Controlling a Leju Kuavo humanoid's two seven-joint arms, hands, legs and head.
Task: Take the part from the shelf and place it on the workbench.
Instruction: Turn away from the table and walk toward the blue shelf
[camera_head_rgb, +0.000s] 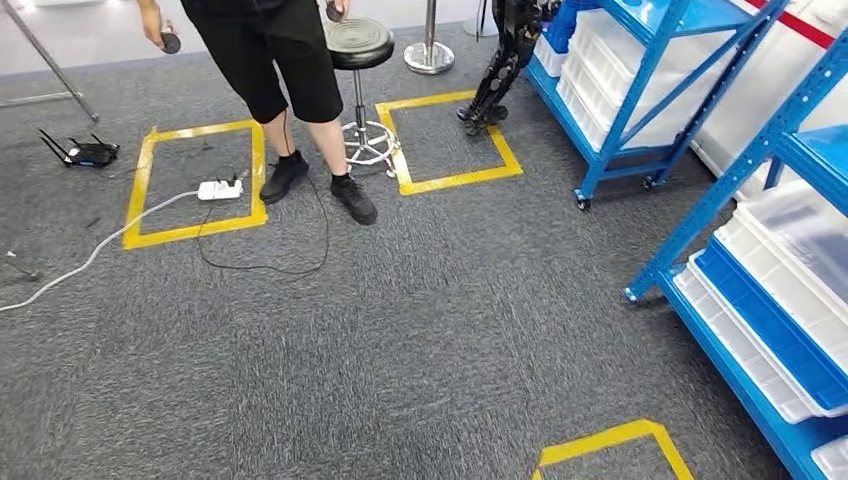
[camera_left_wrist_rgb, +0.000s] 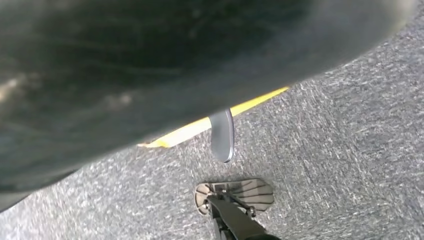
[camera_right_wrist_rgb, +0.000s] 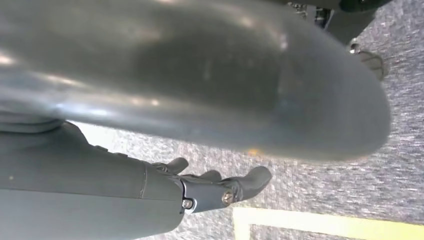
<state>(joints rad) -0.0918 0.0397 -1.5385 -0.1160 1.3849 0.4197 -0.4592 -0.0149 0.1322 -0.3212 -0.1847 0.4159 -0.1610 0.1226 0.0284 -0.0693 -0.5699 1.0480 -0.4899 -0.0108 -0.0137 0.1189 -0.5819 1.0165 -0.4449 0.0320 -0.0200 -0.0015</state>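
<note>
robot was walking to the shelf (camera_head_rgb: 700, 215); right hand (camera_right_wrist_rgb: 220, 187) hung empty, fingers apart; left hand's state, couldn't tell.

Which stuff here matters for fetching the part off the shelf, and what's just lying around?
For the job:
blue shelf
white bins
right hand

Lying about:
power strip
router
stool
yellow tape squares
person

A person (camera_head_rgb: 285, 60) stands beside a black stool (camera_head_rgb: 359, 45) on grey carpet (camera_head_rgb: 400, 330).
</note>
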